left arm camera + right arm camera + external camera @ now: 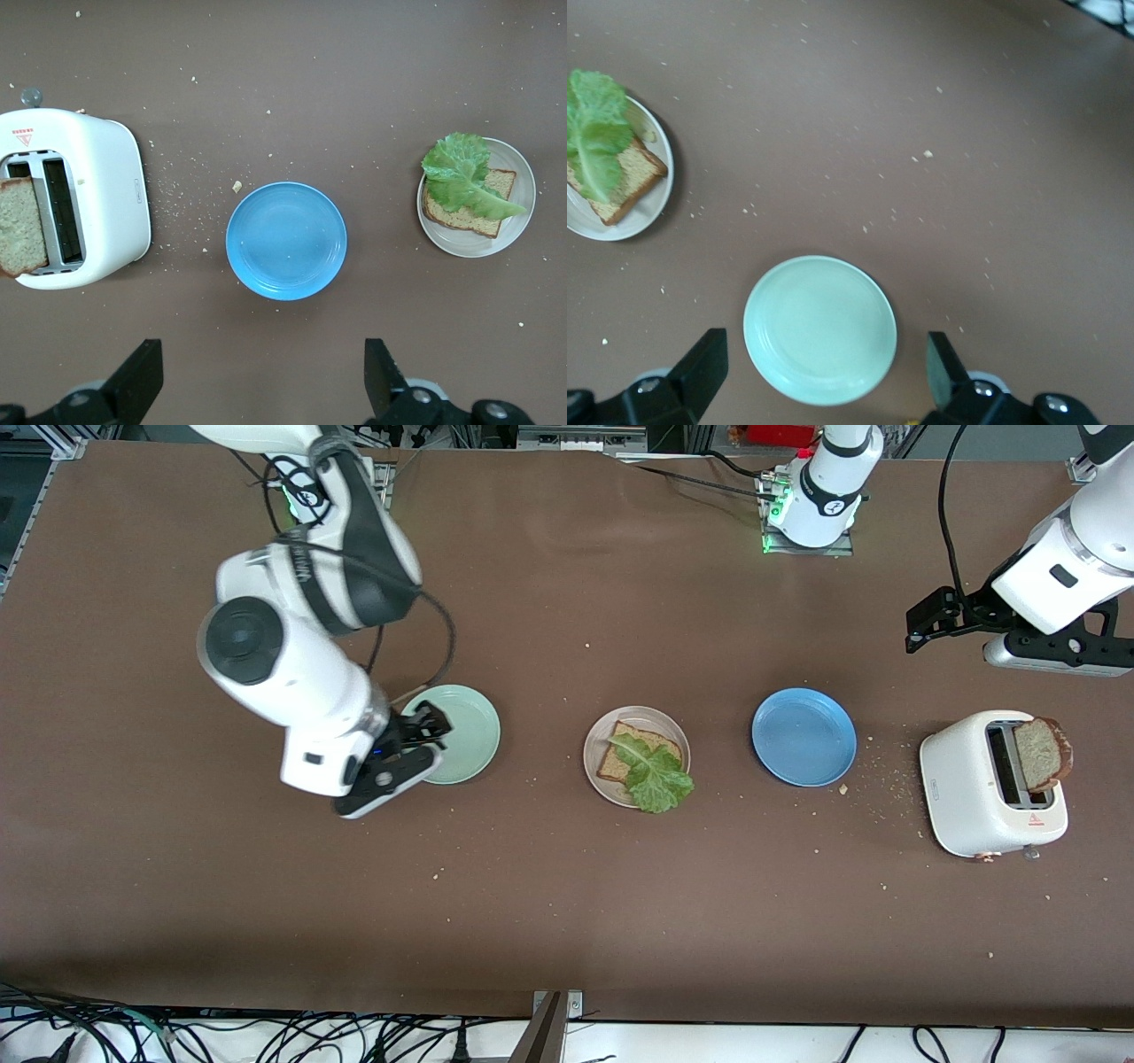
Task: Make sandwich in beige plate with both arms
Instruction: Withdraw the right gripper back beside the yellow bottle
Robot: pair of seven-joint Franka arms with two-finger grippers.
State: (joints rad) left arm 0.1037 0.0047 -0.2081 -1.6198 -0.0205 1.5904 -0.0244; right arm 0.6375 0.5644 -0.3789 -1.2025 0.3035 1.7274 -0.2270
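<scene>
The brown worktop (567,903) carries everything, crumbs scattered over it, thickest between the blue plate and the toaster. Two white arms reach in. The right arm hangs over the mint-green plate (461,733), hiding part of its rim in the front view; its right pincer (423,731) has its fingers spread apart and empty, as the right wrist view shows (819,372). The left arm is cut off at the picture's edge above the toaster; its left pincer (926,620) is dark and hard to make out there, but the left wrist view shows it (263,376) spread apart, holding nothing.

One white toaster (990,784) stands at the left arm's end of the worktop, one bread slice (1041,755) sticking up out of a slot.

Three plates lie in a row. The beige plate (598,737) is the middle one, between the mint-green plate and the blue plate (803,736). On it lies one slice of brown bread (616,760), partly covered by one lettuce leaf (654,775) that overhangs the rim nearest the front camera.
</scene>
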